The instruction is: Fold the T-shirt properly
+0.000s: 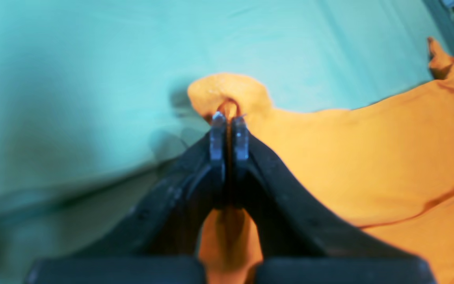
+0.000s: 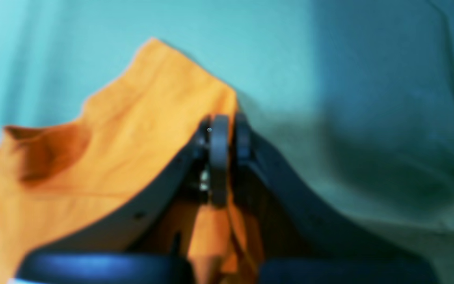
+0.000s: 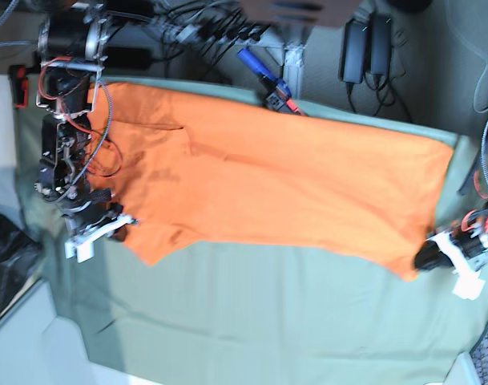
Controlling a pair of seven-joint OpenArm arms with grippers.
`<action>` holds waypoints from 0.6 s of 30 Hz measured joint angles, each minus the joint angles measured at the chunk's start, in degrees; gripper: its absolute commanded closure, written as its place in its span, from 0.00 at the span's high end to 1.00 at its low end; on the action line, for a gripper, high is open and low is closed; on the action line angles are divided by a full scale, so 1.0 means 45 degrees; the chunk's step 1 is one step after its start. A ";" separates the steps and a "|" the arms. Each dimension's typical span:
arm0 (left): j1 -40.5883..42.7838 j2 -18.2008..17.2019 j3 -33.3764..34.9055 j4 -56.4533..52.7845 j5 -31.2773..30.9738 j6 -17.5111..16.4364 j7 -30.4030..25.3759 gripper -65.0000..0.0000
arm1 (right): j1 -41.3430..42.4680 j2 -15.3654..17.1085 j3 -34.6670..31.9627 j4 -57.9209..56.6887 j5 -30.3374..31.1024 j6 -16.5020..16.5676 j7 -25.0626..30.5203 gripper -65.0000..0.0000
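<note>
The orange T-shirt (image 3: pixel 268 176) lies spread across the grey-green table cloth (image 3: pixel 268 321), long side running left to right. In the base view my left gripper (image 3: pixel 425 258) is at the shirt's lower right corner. My right gripper (image 3: pixel 122 229) is at its lower left edge. The left wrist view shows the left gripper (image 1: pixel 229 118) shut on a fold of the T-shirt (image 1: pixel 369 157), and cloth bulges past the tips. In the right wrist view the right gripper (image 2: pixel 227 126) is shut on the edge of the T-shirt (image 2: pixel 93 150), with fabric pinched between the fingers.
Cables, power adapters (image 3: pixel 364 40) and a blue connector (image 3: pixel 264 76) crowd the far edge of the table. A black bag (image 3: pixel 7 257) sits off the left side. Bare table cloth (image 1: pixel 93 59) stretches in front of the shirt.
</note>
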 measured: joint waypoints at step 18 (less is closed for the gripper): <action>0.2773 -0.1797 0.0024 0.4172 -0.1982 0.0005 0.2152 0.00 | -0.4799 0.1219 0.2453 0.5804 0.1307 0.0165 -0.0923 0.00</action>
